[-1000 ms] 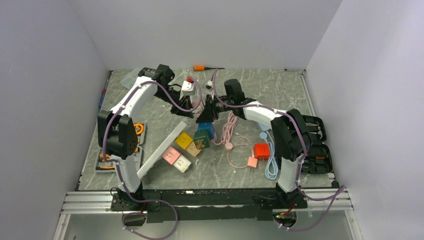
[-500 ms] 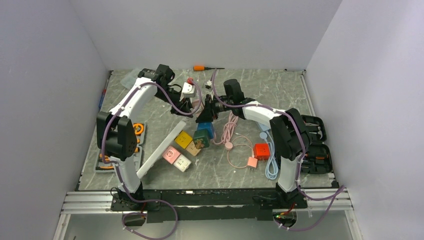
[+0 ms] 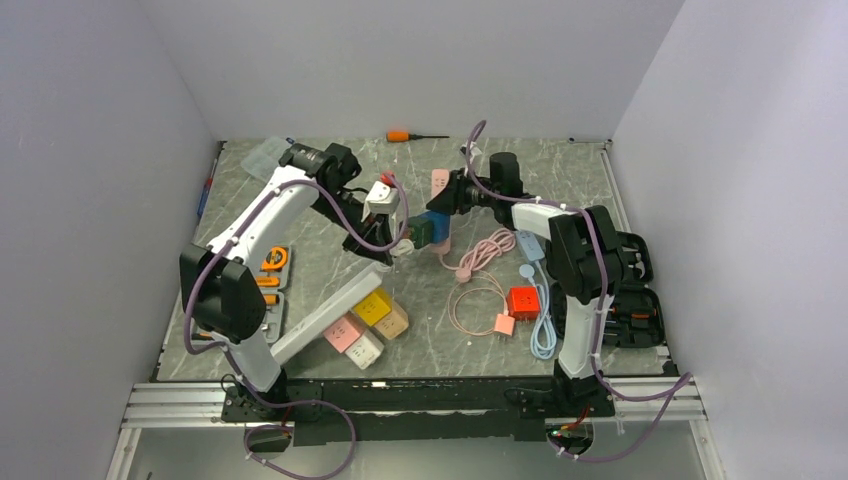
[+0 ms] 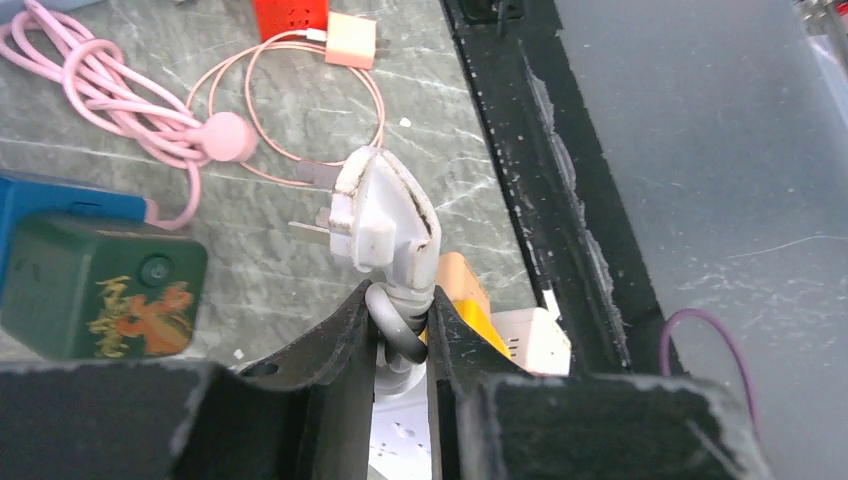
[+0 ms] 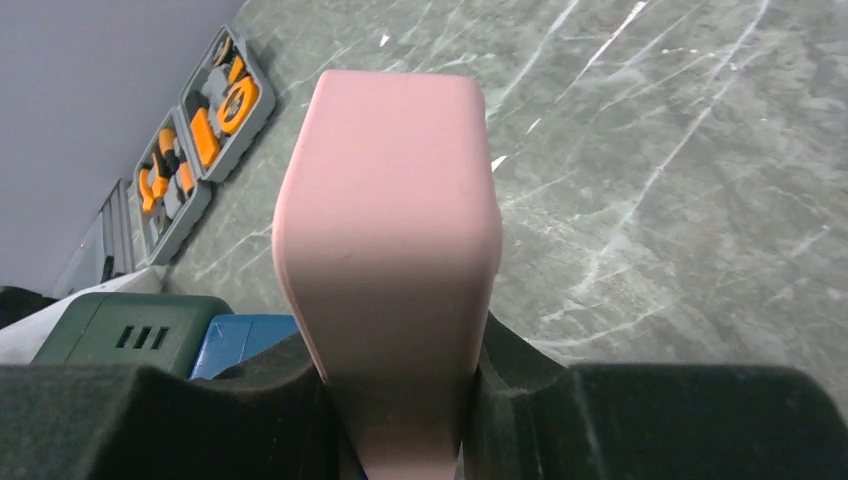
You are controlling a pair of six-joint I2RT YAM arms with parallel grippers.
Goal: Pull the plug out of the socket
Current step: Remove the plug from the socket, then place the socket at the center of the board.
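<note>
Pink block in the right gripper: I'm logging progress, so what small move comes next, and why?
Probably lower the right gripper and set the pink block on the table: it is clamped in the air, apart from the plug, while the left gripper pinches the white plug.

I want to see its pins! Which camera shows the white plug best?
Left wrist view: the white plug, centred, pins showing, left gripper pinching its cord. Top view shows it tiny. Right wrist view: maybe a sliver.
</note>
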